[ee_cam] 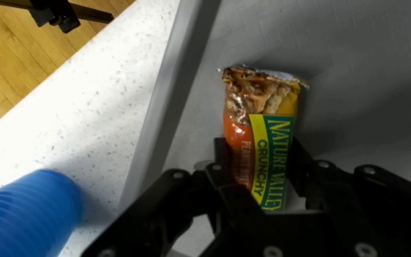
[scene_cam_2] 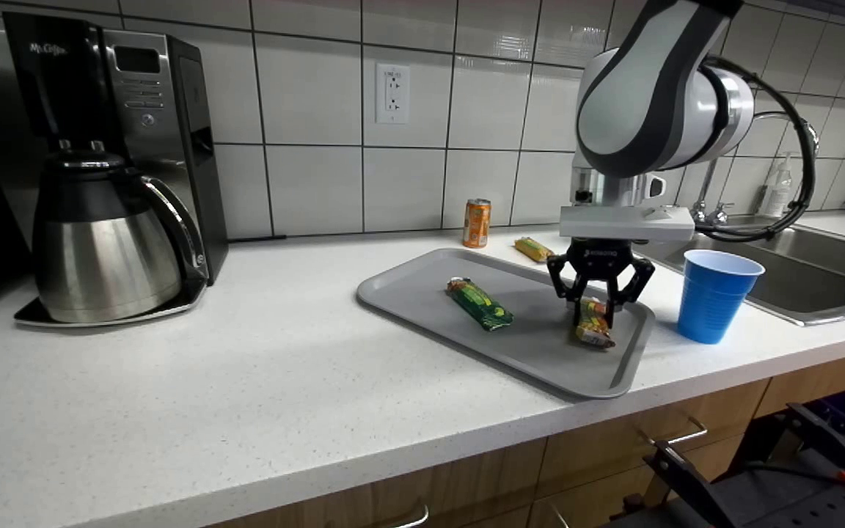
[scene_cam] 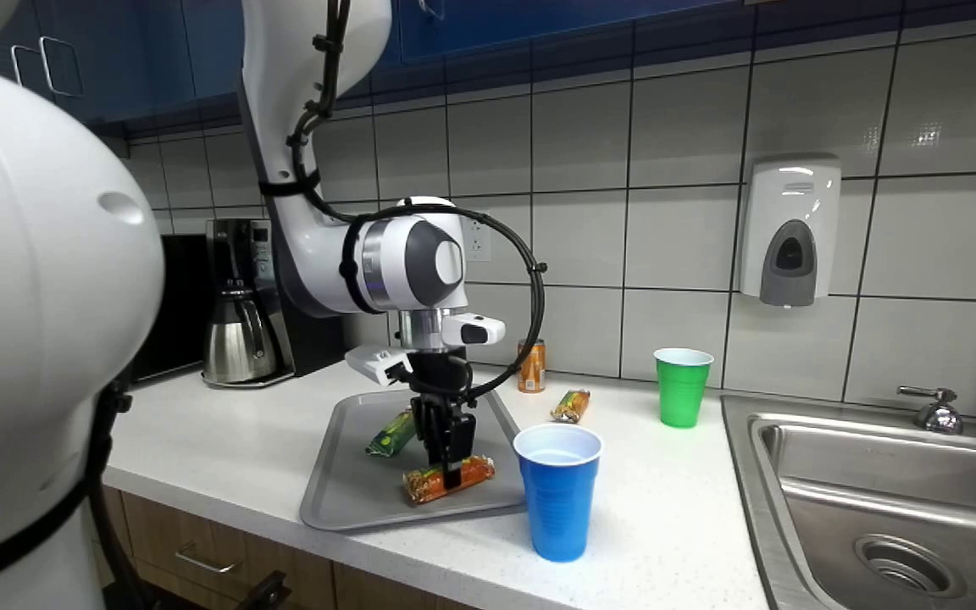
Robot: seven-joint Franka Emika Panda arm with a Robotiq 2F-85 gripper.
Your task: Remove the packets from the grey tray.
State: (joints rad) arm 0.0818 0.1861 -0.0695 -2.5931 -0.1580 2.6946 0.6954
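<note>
Near three o'clock on the grey tray (scene_cam_2: 408, 293), in an exterior view, the Robotiq gripper (scene_cam_2: 593, 317) is pinching the orange Nature Valley Crunchy packet (ee_cam: 259, 150), fingers (ee_cam: 301, 166) touching both sides. I'm seeing a green packet (scene_cam_2: 480, 303) lying at ten o'clock, same tray; yellow packet (scene_cam_2: 532, 249) is sitting off-tray on the countertop (scene_cam_2: 246, 381), one o'clock.

Blue cup (scene_cam_2: 717, 297) crowds the tray (scene_cam_2: 538, 317); carafe (scene_cam_2: 105, 260) leaves room.

in the wrist view, the shiny oblong orange-and-brown packet (ee_cam: 261, 139) reads "nature valley", "crunchy" and "peanut", then a partly hidden word. in an exterior view, "mr. coffee" stands in pale letters high on the tall black-and-silver coffee maker (scene_cam_2: 155, 139).
</note>
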